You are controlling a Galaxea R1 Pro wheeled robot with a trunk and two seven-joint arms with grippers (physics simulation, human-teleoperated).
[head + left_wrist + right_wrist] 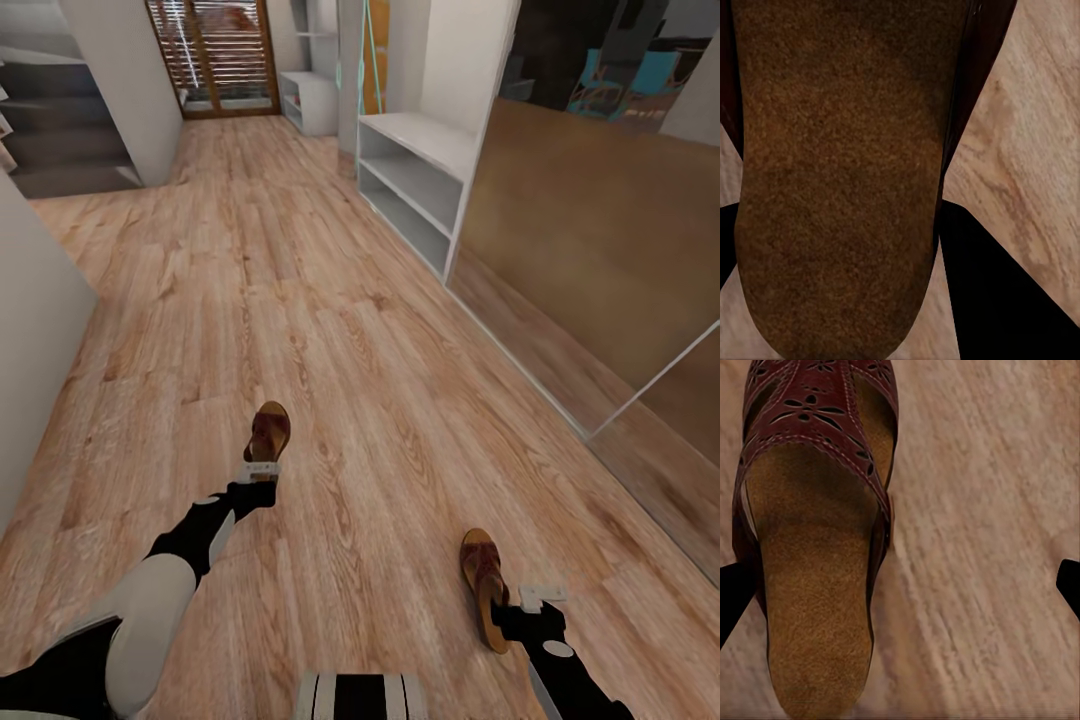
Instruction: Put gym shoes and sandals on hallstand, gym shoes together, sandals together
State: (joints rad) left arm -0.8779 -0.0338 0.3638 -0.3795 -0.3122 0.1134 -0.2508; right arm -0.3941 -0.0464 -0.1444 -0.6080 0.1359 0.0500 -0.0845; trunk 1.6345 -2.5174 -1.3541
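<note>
Nearest, by the right gripper, one sandal lies flat on the corridor floor. It is dark brown with a wide strap and a tan sole edge; the right wrist view shows a flower pattern cut through the strap and a grainy tan footbed. Its long axis runs down the corridor, strap end away from the robot, heel toward it. In the right wrist view the two dark fingertips stand wide apart: one is at the sandal's side by the heel, the other is well clear over bare planks. The fingers are spread and grip nothing.

A little farther, toward the corridor's left side, the second sandal also lies lengthwise, heel at the left gripper. In the left wrist view its brown footbed takes most of the picture, with a dark finger pressed close at each side of the heel. The left gripper appears closed on it, though the contact itself is hard to make out. The strap is cut off there.

Along the right wall, farther on, stands a low white two-shelf bench beside a brown glass-fronted panel. At the corridor's far end, small and blurred, is a pale unit near a slatted wooden door.
</note>
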